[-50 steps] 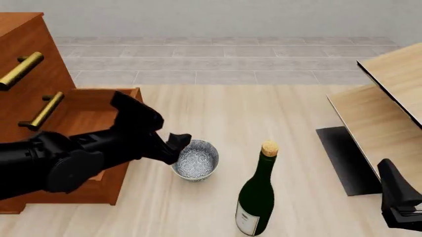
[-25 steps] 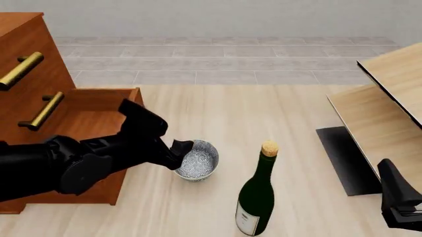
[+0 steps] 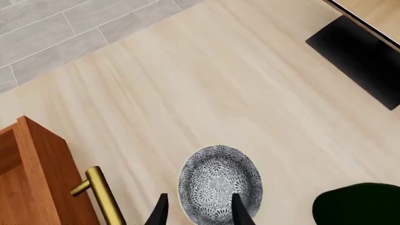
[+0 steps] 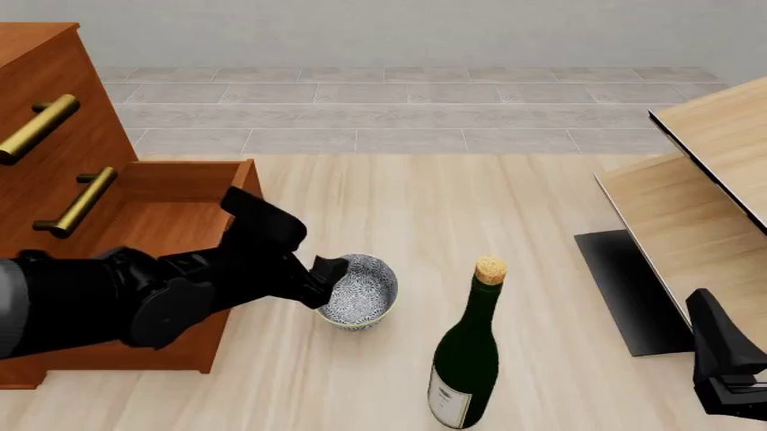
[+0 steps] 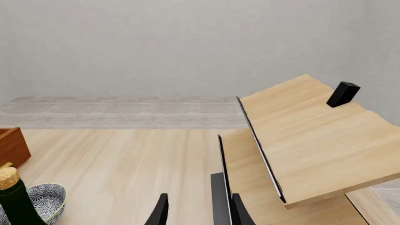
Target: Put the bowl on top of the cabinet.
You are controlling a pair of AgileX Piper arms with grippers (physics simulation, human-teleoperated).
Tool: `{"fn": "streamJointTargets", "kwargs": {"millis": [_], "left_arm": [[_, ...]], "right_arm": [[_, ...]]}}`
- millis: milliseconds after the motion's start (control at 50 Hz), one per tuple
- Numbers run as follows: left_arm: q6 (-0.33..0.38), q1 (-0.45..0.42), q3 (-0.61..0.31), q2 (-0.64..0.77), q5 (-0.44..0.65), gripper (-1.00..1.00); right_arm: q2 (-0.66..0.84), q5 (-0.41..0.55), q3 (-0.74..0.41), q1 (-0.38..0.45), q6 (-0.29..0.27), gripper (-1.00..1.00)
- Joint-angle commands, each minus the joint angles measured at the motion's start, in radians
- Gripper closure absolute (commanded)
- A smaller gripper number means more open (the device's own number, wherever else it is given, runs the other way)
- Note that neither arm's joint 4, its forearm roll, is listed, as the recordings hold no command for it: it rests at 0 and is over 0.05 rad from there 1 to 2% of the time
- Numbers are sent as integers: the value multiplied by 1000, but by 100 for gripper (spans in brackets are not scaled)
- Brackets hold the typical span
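Left gripper spread, fingers straddling the left rim of the bowl, one inside, one outside. Bowl on the table, just beside the cabinet, bottle near. Right gripper wide open, holding nothing, well apart by the pale shelves.

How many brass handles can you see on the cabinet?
2 in the front view: an upper handle on the cabinet face at far left, and a lower handle below it, just above the left arm. More may be out of frame.
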Motion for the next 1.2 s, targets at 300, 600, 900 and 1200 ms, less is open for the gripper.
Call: {"fn": "streamJointTargets", "kwargs": {"millis": [300,600,900,1200], "left_arm": [[6,22,-11,70,-36,-100],[13,35,-19,109,-62,-100],[10,48,-38,159,-78,-100],[8,48,-46,191,-93,-100]], "right_arm": [[0,0,0,0,0,-100],[0,0,0,0,0,-100],[0,0,0,0,0,-100],[0,0,0,0,0,-100]]}}
